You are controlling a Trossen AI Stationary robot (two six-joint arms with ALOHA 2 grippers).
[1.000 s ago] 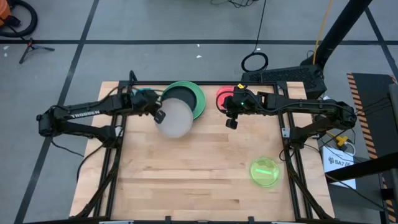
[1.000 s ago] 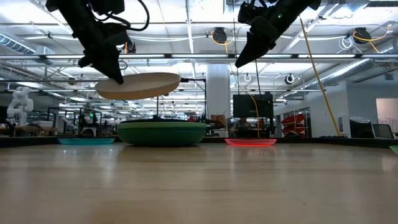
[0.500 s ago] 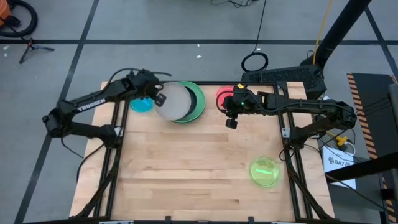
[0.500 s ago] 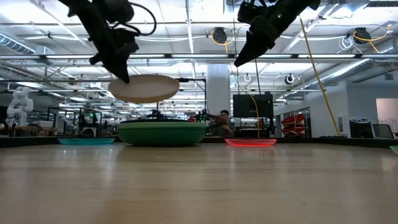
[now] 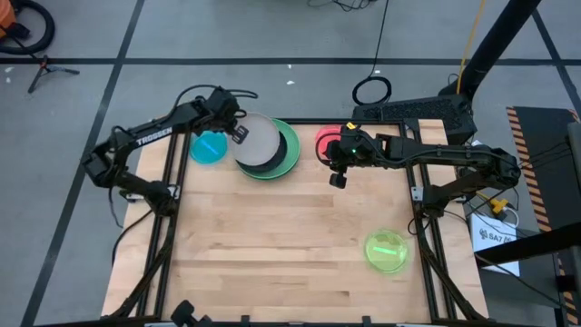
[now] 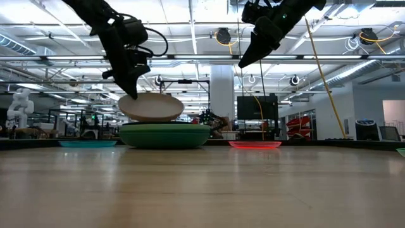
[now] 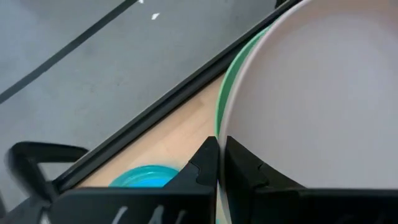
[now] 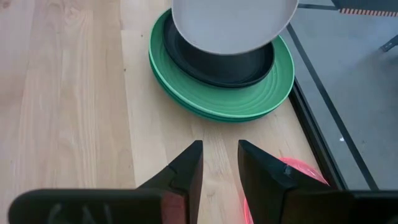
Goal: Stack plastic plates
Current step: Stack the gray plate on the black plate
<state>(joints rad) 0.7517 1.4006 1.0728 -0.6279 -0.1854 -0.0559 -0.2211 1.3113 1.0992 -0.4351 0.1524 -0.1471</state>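
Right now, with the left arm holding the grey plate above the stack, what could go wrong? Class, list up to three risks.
1. The grey plate hangs tilted, pinched at one rim by the left gripper; released like this, it might land askew.
2. In the right wrist view it sits off-centre over the black plate, toward the far rim of the green plate, so it may slide off.
3. The blue plate lies close beside the left arm, which could nudge it while lowering.

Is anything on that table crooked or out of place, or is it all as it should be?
Only one thing: the grey plate hangs tilted over the green stack, pinched at its rim by the left tool, not yet seated on the black plate. It sits off-centre too. Nothing looks spilled or broken.
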